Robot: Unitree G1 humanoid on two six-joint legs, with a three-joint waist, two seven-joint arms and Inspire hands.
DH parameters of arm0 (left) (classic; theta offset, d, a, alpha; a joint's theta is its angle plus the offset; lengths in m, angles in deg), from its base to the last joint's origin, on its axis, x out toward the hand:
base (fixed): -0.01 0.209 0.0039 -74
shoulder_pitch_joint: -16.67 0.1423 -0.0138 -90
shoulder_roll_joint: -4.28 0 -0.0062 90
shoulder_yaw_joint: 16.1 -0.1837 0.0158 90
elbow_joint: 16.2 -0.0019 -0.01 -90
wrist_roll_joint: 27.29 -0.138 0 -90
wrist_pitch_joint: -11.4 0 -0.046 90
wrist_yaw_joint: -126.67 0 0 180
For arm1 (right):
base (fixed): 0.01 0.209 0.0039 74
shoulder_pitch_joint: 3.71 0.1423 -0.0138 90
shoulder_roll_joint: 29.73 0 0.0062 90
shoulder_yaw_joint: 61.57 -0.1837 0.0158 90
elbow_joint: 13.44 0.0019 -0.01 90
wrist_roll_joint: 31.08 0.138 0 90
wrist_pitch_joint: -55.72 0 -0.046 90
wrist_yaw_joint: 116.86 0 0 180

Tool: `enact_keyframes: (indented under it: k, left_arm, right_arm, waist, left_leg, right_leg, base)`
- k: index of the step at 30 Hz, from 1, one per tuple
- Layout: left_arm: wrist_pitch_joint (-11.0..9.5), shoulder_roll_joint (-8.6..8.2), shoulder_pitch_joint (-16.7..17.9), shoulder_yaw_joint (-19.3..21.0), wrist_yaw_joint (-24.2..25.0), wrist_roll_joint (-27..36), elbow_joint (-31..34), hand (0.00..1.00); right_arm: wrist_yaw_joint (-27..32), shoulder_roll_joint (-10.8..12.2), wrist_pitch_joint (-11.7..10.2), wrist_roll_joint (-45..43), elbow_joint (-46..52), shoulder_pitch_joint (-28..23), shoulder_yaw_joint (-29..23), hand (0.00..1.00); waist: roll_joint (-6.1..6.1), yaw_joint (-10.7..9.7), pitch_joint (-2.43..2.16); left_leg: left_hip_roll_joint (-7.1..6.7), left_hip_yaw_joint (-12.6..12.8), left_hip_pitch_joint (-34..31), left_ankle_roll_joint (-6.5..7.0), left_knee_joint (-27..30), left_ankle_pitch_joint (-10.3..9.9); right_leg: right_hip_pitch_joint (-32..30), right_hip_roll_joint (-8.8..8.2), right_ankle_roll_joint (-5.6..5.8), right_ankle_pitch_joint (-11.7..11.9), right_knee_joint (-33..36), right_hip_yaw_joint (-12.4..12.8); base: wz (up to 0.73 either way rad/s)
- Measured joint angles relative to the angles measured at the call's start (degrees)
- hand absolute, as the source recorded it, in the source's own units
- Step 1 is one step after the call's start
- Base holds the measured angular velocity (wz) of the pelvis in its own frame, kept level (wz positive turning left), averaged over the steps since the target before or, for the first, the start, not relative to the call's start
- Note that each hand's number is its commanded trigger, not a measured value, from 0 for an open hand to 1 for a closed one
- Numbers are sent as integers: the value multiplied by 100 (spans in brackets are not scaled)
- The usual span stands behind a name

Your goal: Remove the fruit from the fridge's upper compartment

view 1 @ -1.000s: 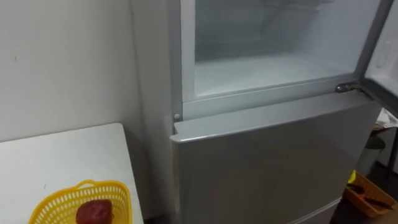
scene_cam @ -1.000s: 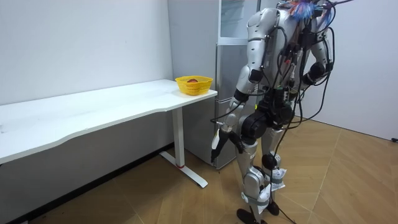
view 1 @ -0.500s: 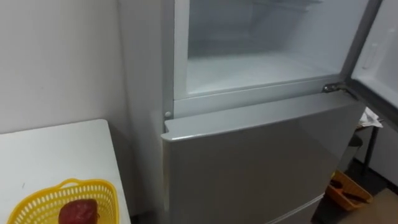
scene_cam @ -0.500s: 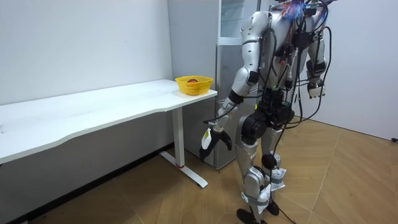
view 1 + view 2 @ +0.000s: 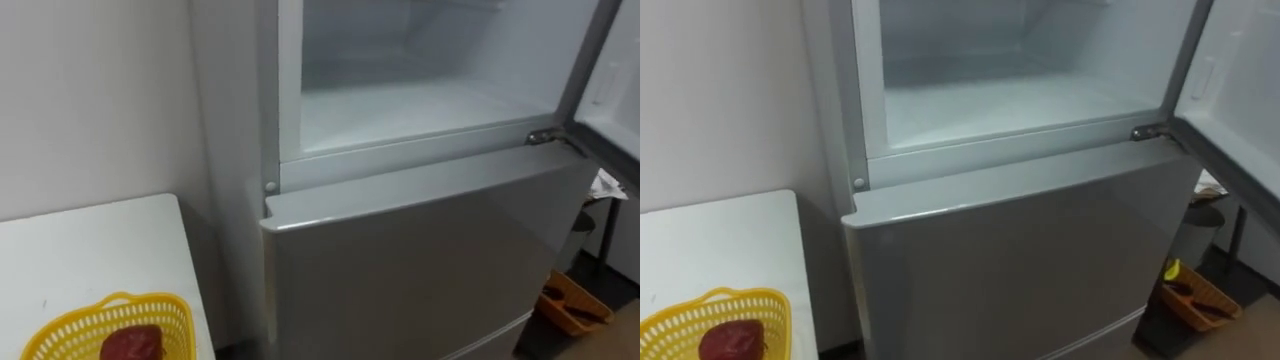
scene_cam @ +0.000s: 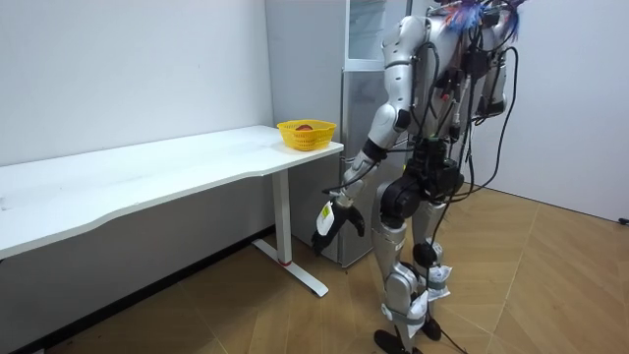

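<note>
Red item [image 5: 132, 343] lies in yellow basket [image 5: 120, 298] on the worktop [image 5: 90, 240], well apart from both hands. Upper fridge compartment [image 5: 420, 110] stands open. Left hand [image 6: 328, 218] hangs low beside the fridge, fingers loose and empty, little changed from 0.5 s ago. Right hand [image 6: 493, 87] is now raised to chest height; state cannot be told.

No writing, number or sign can be read on the fridge [image 5: 400, 250]

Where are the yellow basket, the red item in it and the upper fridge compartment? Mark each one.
yellow basket [image 5: 182, 325]: left eye view, on its right-hand wall.
red item [image 5: 132, 343]: left eye view, on its top.
upper fridge compartment [image 5: 420, 105]: left eye view, on its bare floor.
</note>
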Motion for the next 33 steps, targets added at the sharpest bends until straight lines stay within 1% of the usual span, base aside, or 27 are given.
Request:
enact_keyframes:
  k: [3, 4, 6, 8, 10, 13, 17, 22, 27, 29, 31, 33]
  left_arm:
    - [-10, -2, 4, -2, -8, -8, -37, 0]
    - [-23, -2, 7, -2, -8, -14, -37, 0]
    - [-42, -3, 8, -4, -11, -18, -37, 0]
    - [-69, -3, 26, -8, -27, -22, -36, 0]
    - [-83, 1, 3, -14, -43, -20, -91, 0]
    - [-133, 11, -109, -19, -61, -21, -338, 0]
    - [-154, 11, -123, -20, -87, -20, -559, 0]
    - [-170, -4, -133, -20, -104, -65, -630, 0]
    - [-194, -6, -125, -49, -156, -76, -650, 0]
    - [-188, -6, -129, -78, -160, -78, -650, 0]
    - [-172, -3, -119, -231, -229, -76, -653, 0]
    - [-176, 1, -170, -283, -270, -77, -654, 0]
  right_arm:
    - [-225, -46, 94, -2, 132, 150, 56, 0]
    - [-268, -101, 137, -3, 210, 166, 57, 0]
    - [-356, -173, 145, -13, 402, 172, 84, 0]
    - [-492, -303, 159, -15, 633, 182, 94, 0]
    - [-541, -368, 140, -14, 854, 209, 116, 0]
    - [-770, -387, 105, -13, 1215, 218, 166, 0]
    - [-929, -391, 94, -14, 1472, 281, 173, 0]
    - [-1104, -395, 88, -73, 1976, 336, 202, 0]
    - [-1243, -401, 53, -406, 2339, 350, 326, 0]
    - [-1277, -401, 48, -544, 2438, 354, 415, 0]
    - [-1303, -405, 44, -701, 2520, 413, 684, 0]
    - [-1334, -407, 60, -744, 2520, 425, 849, 0]
  waist:
    - [-40, 0, 4]
    - [-62, 4, 6]
    - [-76, 37, 2]
    - [-78, 35, 1]
    - [-74, 78, 2]
    - [-72, 129, 1]
    - [-78, 145, 4]
    - [-83, 161, 3]
    - [-87, 163, -1]
    - [-87, 198, -3]
    - [-87, 251, -7]
    - [-109, 310, -7]
  left_leg:
    - [-1, -4, 15, -2, 12, 0]
    - [-3, -10, 14, -1, 17, -1]
    - [-6, -9, 13, -1, 21, -1]
    - [-5, -8, 15, 0, 54, 0]
    - [-2, 4, 19, -1, 72, 0]
    - [7, 3, 23, -2, 98, -1]
    - [7, -23, -4, -5, 97, -3]
    - [6, -49, -46, -5, 119, -3]
    - [5, -77, -57, -5, 144, -3]
    - [5, -81, -62, -6, 142, -3]
    - [5, -84, -47, -5, 136, -3]
    - [4, -83, -40, -5, 141, -3]
  right_leg:
    - [26, -7, -15, -11, -3, -11]
    - [20, -12, -16, -18, -12, -18]
    - [6, -16, -17, -28, -51, -15]
    - [8, -17, -17, -22, -63, -20]
    - [8, -12, -18, -20, -64, -8]
    - [21, -3, -22, -9, -86, -7]
    - [8, -6, -23, -12, -95, -32]
    - [2, -14, -23, -12, -95, -62]
    - [60, -25, -23, -11, -92, -119]
    - [83, -25, -23, -10, -88, -128]
    - [78, -22, -23, -11, -60, -105]
    - [73, -25, -24, -11, -30, -98]
  base:
    - [1]
    - [0]
    - [0]
    - [0]
    - [-2]
    - [-1]
    - [2]
    - [4]
    - [6]
    - [0]
    - [-6]
    - [0]
